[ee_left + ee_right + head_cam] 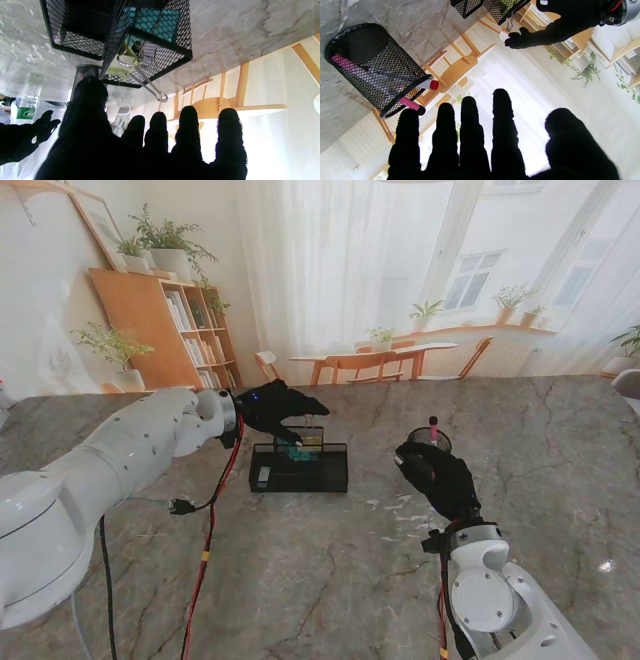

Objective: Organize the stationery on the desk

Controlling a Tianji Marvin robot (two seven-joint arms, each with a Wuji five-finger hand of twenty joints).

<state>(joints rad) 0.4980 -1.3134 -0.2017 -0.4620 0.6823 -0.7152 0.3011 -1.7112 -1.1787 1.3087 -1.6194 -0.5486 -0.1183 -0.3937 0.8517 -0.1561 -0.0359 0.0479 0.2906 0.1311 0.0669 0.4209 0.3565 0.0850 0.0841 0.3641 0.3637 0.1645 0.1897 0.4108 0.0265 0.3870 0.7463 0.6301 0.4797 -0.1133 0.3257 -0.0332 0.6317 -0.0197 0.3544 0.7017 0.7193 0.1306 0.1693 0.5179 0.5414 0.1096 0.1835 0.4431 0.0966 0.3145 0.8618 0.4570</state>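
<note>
Light: strong daylight is admitted through the windows (480, 270).
Glare: backgrounds in both wrist views are blown out.
Shadows: gloved fingers (503, 125) are rendered as silhouettes.
Focus: mostly sharp.

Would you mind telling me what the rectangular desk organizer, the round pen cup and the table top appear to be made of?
The desk organizer looks like black-painted metal mesh: fine diamond holes, solid rim bars. The pen cup shows the same see-through black mesh with a rolled rim, probably metal too. The table top looks like grey-brown marble or a marble-look laminate: dark veins, slight sheen; the pictures cannot settle which.
</note>
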